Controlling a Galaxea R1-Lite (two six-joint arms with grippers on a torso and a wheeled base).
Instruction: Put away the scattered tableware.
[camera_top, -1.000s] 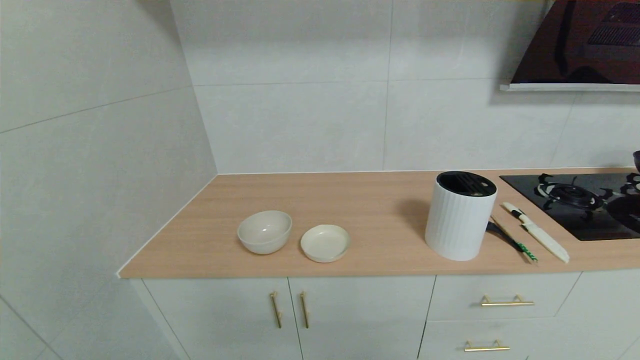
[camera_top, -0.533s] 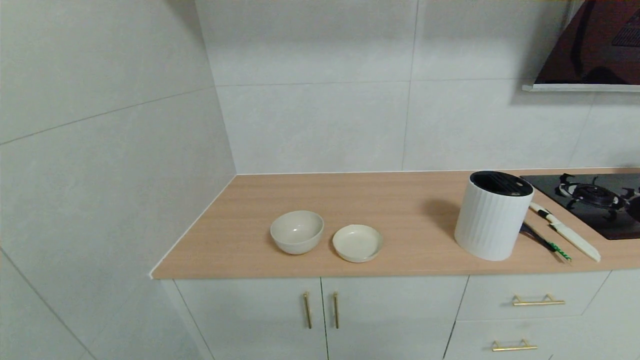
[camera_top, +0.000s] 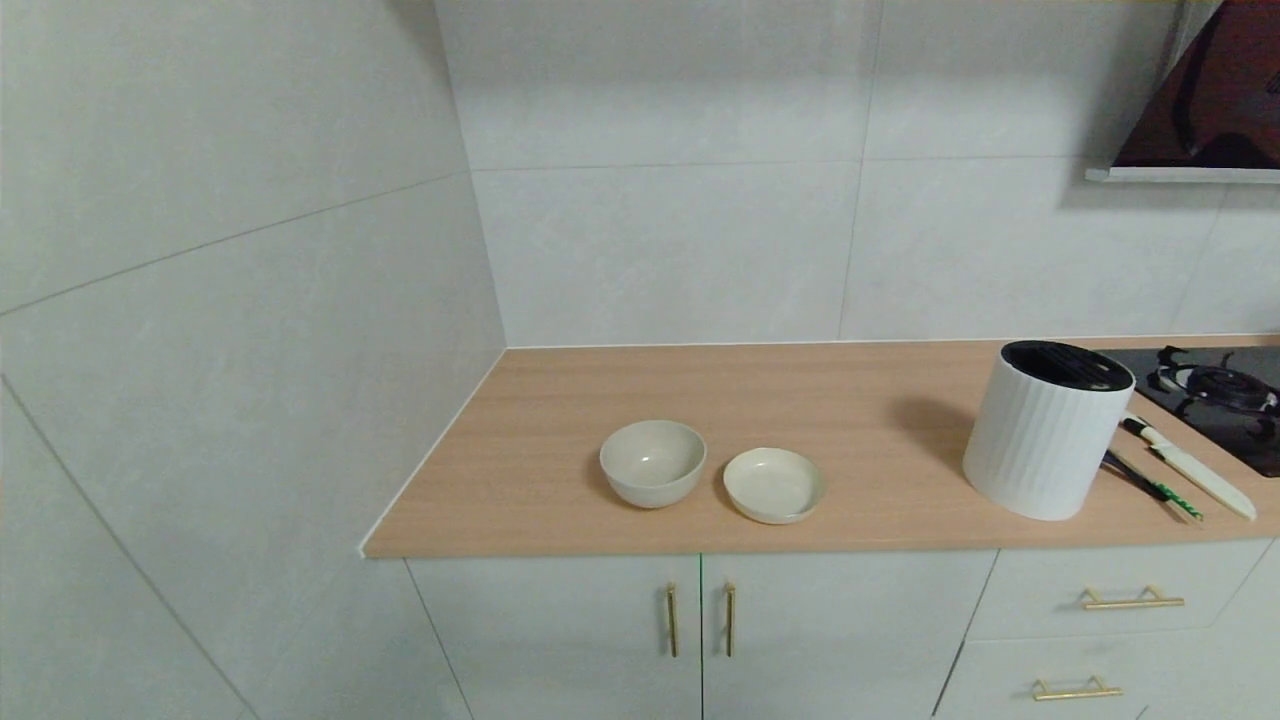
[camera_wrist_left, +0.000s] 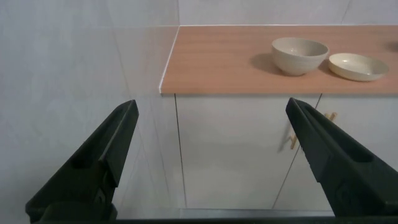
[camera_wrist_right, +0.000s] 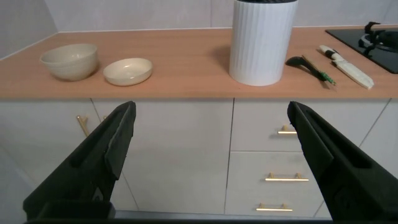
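Observation:
A cream bowl (camera_top: 653, 463) and a shallow cream dish (camera_top: 773, 485) sit side by side on the wooden counter (camera_top: 800, 400). A white ribbed utensil holder (camera_top: 1047, 430) with a black slotted top stands to their right. Beside it lie a white-handled knife (camera_top: 1190, 467) and chopsticks with a dark utensil (camera_top: 1150, 485). My left gripper (camera_wrist_left: 211, 162) is open, held low in front of the cabinets, left of the bowl (camera_wrist_left: 300, 55) and dish (camera_wrist_left: 358, 66). My right gripper (camera_wrist_right: 211, 162) is open too, below the counter edge, facing the holder (camera_wrist_right: 262, 40), the bowl (camera_wrist_right: 69, 61), the dish (camera_wrist_right: 127, 71) and the knife (camera_wrist_right: 346, 65).
A black gas hob (camera_top: 1215, 395) fills the counter's right end, under a dark range hood (camera_top: 1200, 110). Tiled walls close the left side and back. White cabinet doors and drawers with brass handles (camera_top: 700, 618) run under the counter.
The whole head view has shifted: everything on the counter now sits farther right in the picture, so the camera moved left. The objects themselves have not moved.

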